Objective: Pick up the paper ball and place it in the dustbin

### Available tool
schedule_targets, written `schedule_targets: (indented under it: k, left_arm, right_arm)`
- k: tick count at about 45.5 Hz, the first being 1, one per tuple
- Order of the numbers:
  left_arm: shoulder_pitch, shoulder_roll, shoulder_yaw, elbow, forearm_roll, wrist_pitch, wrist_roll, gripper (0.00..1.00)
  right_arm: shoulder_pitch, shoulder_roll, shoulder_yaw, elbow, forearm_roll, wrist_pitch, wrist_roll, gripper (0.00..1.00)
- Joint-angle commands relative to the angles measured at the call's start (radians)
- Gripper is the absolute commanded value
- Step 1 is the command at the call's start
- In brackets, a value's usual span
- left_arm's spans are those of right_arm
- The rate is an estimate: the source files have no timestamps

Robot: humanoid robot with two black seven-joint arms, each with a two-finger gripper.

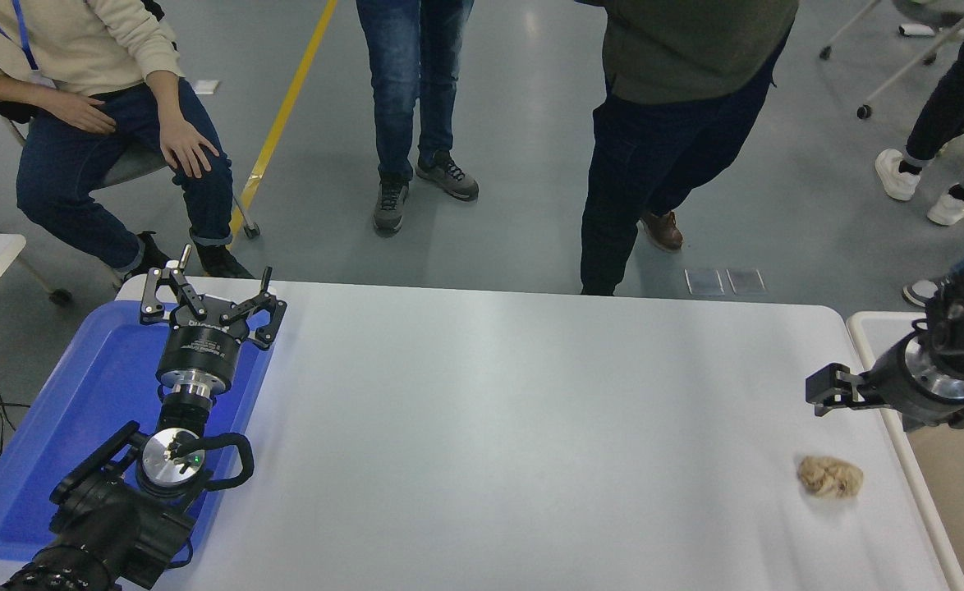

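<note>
Grey floor and several people's legs fill the far side, beyond a white worktop (490, 410). Near its right edge lies the paper ball (830, 477), just beside the pale rim of the dustbin (868, 328). The right end effector (828, 390) hangs above and beyond the ball, pointing leftward from the right edge and apart from the ball; it is released. A likely risk is a sideways approach: the light wad could roll or skid off the worktop, or the wrist could clip the bin's rim so close by. The left end effector (211, 300) sits parked over the blue tray (96, 394), released and holding nothing.
</note>
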Motion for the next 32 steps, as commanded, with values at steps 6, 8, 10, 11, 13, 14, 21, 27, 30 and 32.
schedule_targets:
  k: [6, 8, 10, 11, 13, 14, 21, 27, 30, 32]
  left_arm:
    - [0.000, 0.000, 0.000, 0.000, 0.000, 0.000, 0.000, 1.00]
    - [0.000, 0.000, 0.001, 0.000, 0.000, 0.000, 0.000, 1.00]
    - [0.000, 0.000, 0.000, 0.000, -0.001, 0.000, 0.000, 1.00]
    - [0.000, 0.000, 0.000, 0.000, 0.000, 0.000, 0.000, 1.00]
    - [0.000, 0.000, 0.000, 0.000, 0.000, 0.000, 0.000, 1.00]
    - [0.000, 0.000, 0.000, 0.000, -0.001, 0.000, 0.000, 1.00]
    - [0.000, 0.002, 0.000, 0.000, 0.000, 0.000, 0.000, 1.00]
    - [0.000, 0.000, 0.000, 0.000, 0.000, 0.000, 0.000, 1.00]
    - [0.000, 0.000, 0.000, 0.000, 0.000, 0.000, 0.000, 1.00]
    - [0.000, 0.000, 0.000, 0.000, -0.001, 0.000, 0.000, 1.00]
  right_arm:
    - [-0.253, 0.009, 0.093, -0.196, -0.001, -0.057, -0.002, 1.00]
    - [-0.276, 0.009, 0.093, -0.221, -0.001, -0.057, -0.002, 1.00]
    - [-0.289, 0.009, 0.093, -0.242, -0.001, -0.057, -0.002, 1.00]
    - [-0.297, 0.009, 0.093, -0.250, -0.001, -0.057, -0.002, 1.00]
    - [-0.309, 0.009, 0.093, -0.261, -0.001, -0.057, -0.002, 1.00]
    - [-0.314, 0.009, 0.093, -0.266, -0.001, -0.057, -0.002, 1.00]
    - [-0.363, 0.012, 0.104, -0.302, -0.001, -0.058, -0.002, 1.00]
    - [-0.438, 0.035, 0.171, -0.353, -0.001, -0.063, -0.002, 1.00]
    - [-0.460, 0.035, 0.200, -0.361, -0.001, -0.064, -0.002, 1.00]
    - [-0.463, 0.035, 0.202, -0.361, 0.001, -0.066, -0.002, 1.00]
